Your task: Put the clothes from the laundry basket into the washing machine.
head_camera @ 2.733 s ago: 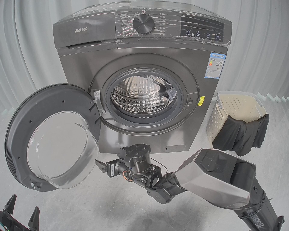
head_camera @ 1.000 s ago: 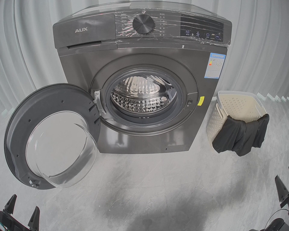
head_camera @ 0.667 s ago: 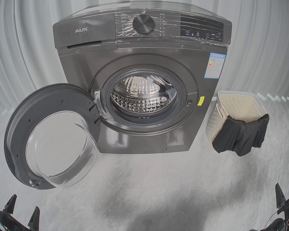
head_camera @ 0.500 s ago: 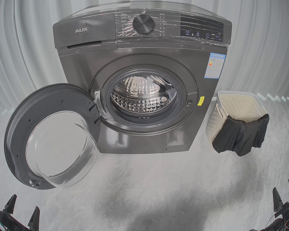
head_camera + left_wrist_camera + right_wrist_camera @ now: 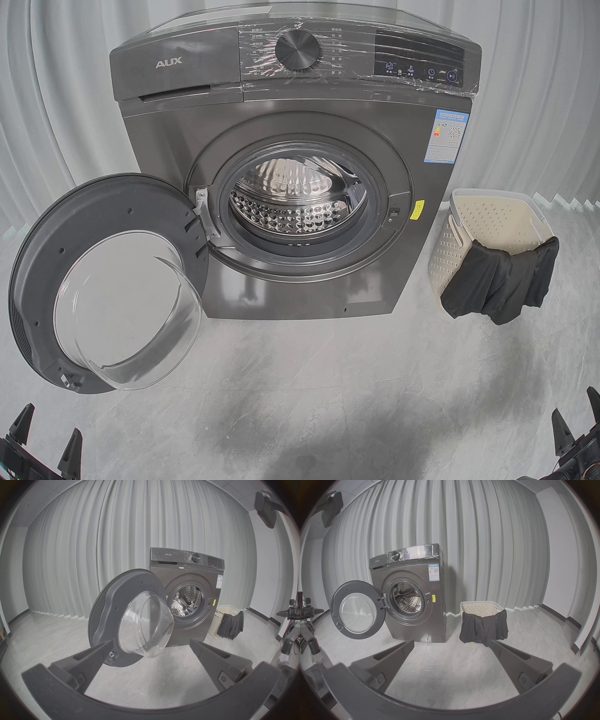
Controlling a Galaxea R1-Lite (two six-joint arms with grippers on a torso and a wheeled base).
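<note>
We list dark clothes (image 5: pixel 500 281) draped over the front rim of the laundry basket (image 5: pixel 494 209), just right of the washing machine (image 5: pixel 300 294), its door (image 5: pixel 106 206) standing wide for loading. Left gripper (image 5: pixel 51 420) and right gripper (image 5: pixel 574 406): low, jaws apart, empty, ready to fetch.

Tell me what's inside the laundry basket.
A dark garment drapes over the laundry basket front rim, hanging mostly outside. Above it the bare perforated back wall shows. The floor is hidden behind the garment, so more clothes cannot be ruled out.
</note>
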